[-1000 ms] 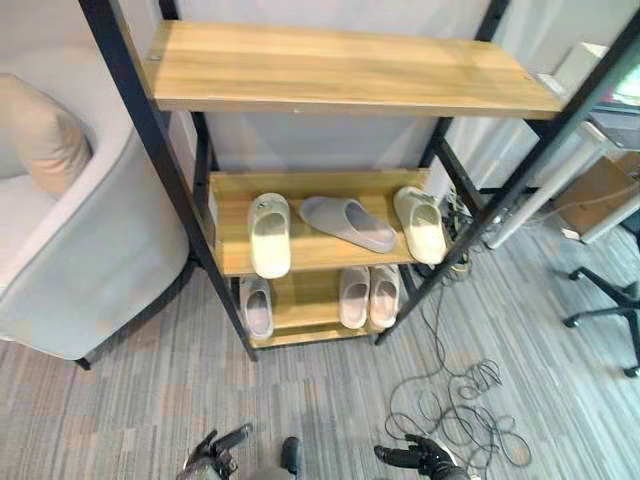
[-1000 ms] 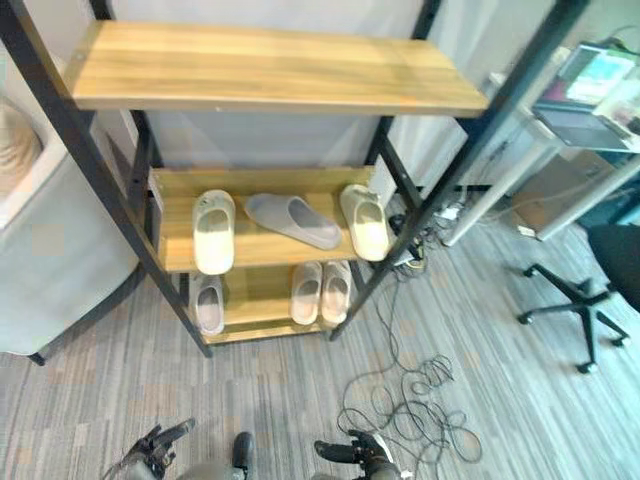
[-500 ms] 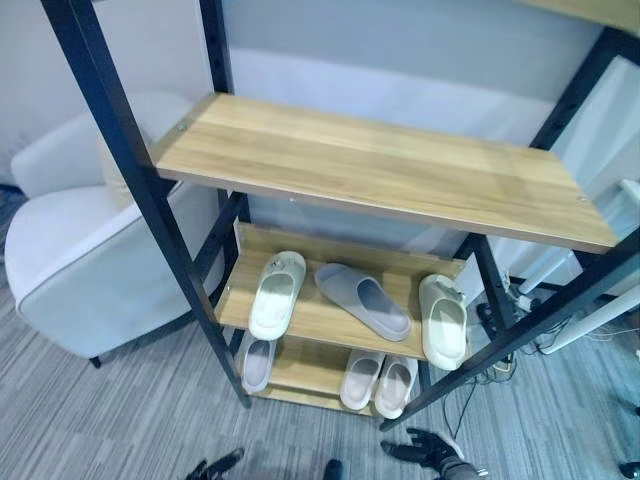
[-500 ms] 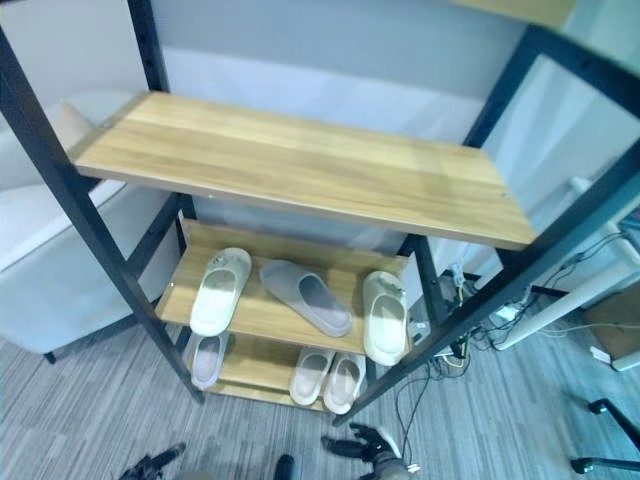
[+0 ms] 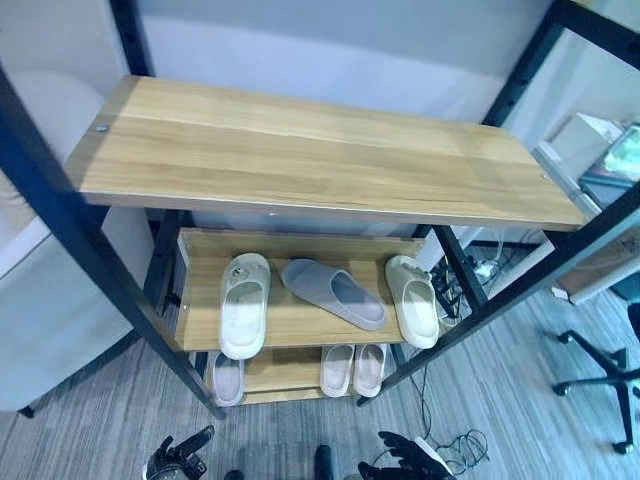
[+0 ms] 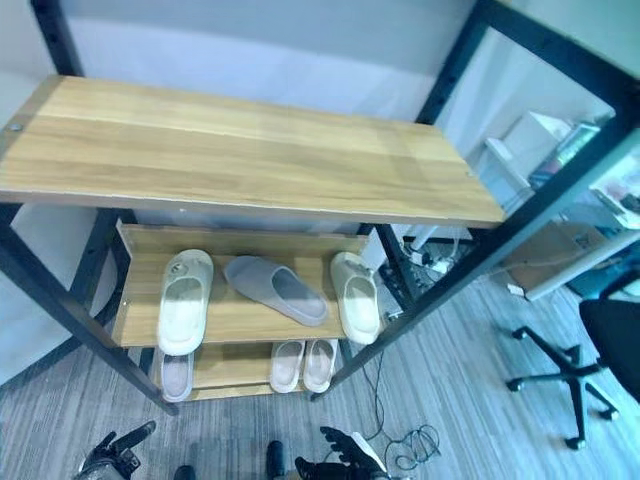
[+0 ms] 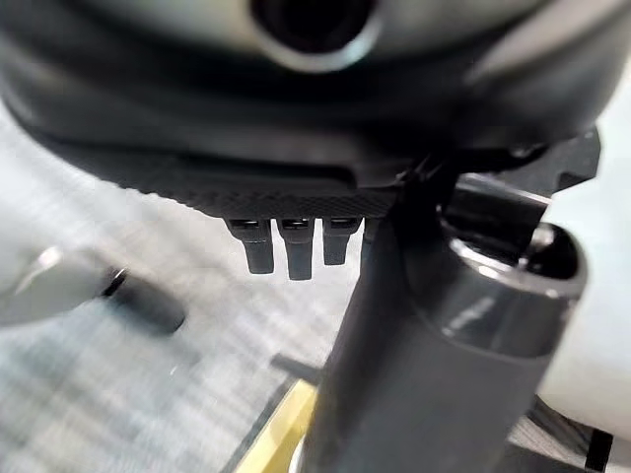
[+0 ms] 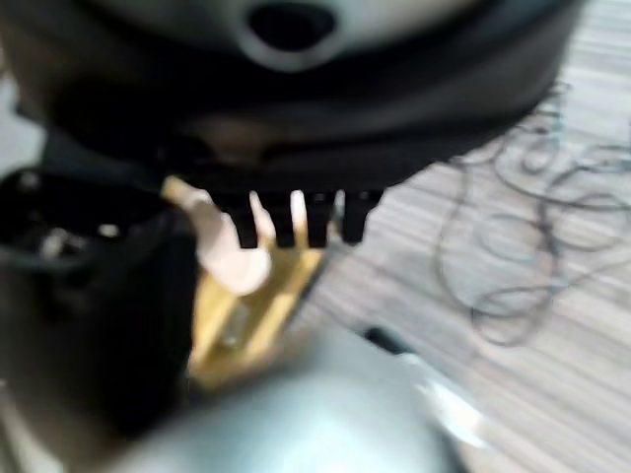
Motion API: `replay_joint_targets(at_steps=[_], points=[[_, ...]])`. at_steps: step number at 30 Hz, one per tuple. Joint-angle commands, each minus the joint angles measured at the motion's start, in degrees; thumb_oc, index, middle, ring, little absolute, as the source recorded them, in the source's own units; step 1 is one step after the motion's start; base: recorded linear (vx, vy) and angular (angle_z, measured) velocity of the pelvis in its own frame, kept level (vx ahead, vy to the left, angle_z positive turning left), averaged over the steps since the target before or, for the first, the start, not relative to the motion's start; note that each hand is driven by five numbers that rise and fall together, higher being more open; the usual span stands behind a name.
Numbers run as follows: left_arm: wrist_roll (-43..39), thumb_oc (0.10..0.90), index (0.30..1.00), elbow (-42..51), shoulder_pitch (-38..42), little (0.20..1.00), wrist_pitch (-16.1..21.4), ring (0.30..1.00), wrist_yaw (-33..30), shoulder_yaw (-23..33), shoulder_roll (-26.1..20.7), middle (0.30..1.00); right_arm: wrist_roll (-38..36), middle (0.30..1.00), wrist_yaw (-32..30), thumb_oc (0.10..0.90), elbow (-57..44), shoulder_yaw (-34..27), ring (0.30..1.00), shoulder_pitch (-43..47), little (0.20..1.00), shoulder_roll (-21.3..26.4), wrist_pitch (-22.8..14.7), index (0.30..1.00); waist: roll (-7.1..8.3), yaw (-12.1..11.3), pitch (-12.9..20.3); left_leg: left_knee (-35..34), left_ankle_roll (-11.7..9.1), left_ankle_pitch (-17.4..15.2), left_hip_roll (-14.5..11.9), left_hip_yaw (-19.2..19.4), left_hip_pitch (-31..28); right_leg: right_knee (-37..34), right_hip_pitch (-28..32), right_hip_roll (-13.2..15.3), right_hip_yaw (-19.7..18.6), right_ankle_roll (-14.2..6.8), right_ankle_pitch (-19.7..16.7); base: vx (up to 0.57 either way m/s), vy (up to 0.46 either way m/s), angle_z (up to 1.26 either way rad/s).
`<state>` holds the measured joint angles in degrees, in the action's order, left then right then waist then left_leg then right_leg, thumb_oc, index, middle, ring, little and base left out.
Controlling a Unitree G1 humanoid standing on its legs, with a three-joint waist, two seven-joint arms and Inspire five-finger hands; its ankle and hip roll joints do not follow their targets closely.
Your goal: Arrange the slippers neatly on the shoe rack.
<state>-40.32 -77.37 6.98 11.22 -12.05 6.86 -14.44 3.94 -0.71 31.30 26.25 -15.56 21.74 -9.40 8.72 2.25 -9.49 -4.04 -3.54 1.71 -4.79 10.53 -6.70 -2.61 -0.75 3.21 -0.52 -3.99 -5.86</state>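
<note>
A grey striped floor (image 5: pixel 90 440) carries the shoe rack (image 5: pixel 300 150). On its middle shelf (image 5: pixel 290 320) a cream slipper (image 5: pixel 244 305) lies at the left edge, a grey slipper (image 5: pixel 332 293) askew mid-shelf, another cream slipper (image 5: pixel 412 300) at the right edge. The bottom shelf (image 5: pixel 275 375) holds three pale slippers (image 5: pixel 353 368). The left hand (image 5: pixel 178 458) and right hand (image 5: pixel 400 460) hang low, fingers loose, holding nothing.

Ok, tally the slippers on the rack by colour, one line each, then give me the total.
Cream slippers: 2, at the two ends of the middle shelf
Grey slipper: 1, lying at an angle between them
Pale slippers on the bottom shelf: 3, one at the left, a pair at the right
Total: 6
</note>
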Motion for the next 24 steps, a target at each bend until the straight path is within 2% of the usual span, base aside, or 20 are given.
replay_joint_targets(at_steps=[1,7,12,21,24], points=[[5.0,0.800,0.900,-0.6,1.2,0.900,1.8,0.900,0.1,-1.0,1.3,0.900,1.1,0.900,1.5,0.800,-6.9,1.1,0.900,4.0,0.900,3.6,-3.3,0.900,-1.67,-0.3,1.2,3.6,1.7,-5.3,0.0,-1.8,3.1,5.7,-1.1,6.1,-0.6,-5.5,5.9,0.04,0.057,-0.05],[7.7,0.800,0.900,0.0,1.2,0.900,1.4,0.900,0.5,-5.3,4.3,0.900,0.2,0.900,1.6,0.800,-8.4,2.2,0.900,6.1,0.900,2.8,-3.7,0.900,-3.44,-0.2,2.4,-0.2,2.0,-3.9,1.4,-2.3,2.0,3.0,-0.1,7.2,0.5,-5.8,5.1,0.02,0.023,0.01],[8.4,0.800,0.900,-0.2,1.5,0.900,1.3,0.900,1.3,-8.5,7.0,0.900,-5.2,0.900,4.0,0.800,-15.8,5.6,0.900,9.9,0.900,2.4,-5.4,0.900,-4.86,-0.5,3.5,-1.0,1.7,-3.8,2.0,-2.8,2.3,-0.5,1.0,7.6,1.9,-6.1,4.0,0.00,-0.002,0.06],[15.5,0.800,0.900,-3.2,0.6,0.900,-0.3,0.900,1.8,-11.2,6.4,0.900,-9.3,0.900,6.7,0.800,-20.4,11.2,0.900,16.3,0.900,1.4,-5.4,0.900,-5.40,-1.8,4.6,-1.0,1.1,-3.7,1.5,-2.8,1.6,-2.3,2.9,7.2,2.8,-5.8,3.9,0.01,-0.003,0.05],[16.2,0.800,0.900,-3.0,0.7,0.900,-0.6,0.900,2.3,-11.2,6.0,0.900,-9.4,0.900,8.3,0.800,-24.5,13.3,0.900,19.1,0.900,2.8,-5.2,0.900,-5.36,-2.1,5.0,-1.0,0.8,-3.7,1.0,-3.0,1.2,-2.4,3.5,6.9,3.3,-5.6,4.2,0.01,-0.010,0.00]])
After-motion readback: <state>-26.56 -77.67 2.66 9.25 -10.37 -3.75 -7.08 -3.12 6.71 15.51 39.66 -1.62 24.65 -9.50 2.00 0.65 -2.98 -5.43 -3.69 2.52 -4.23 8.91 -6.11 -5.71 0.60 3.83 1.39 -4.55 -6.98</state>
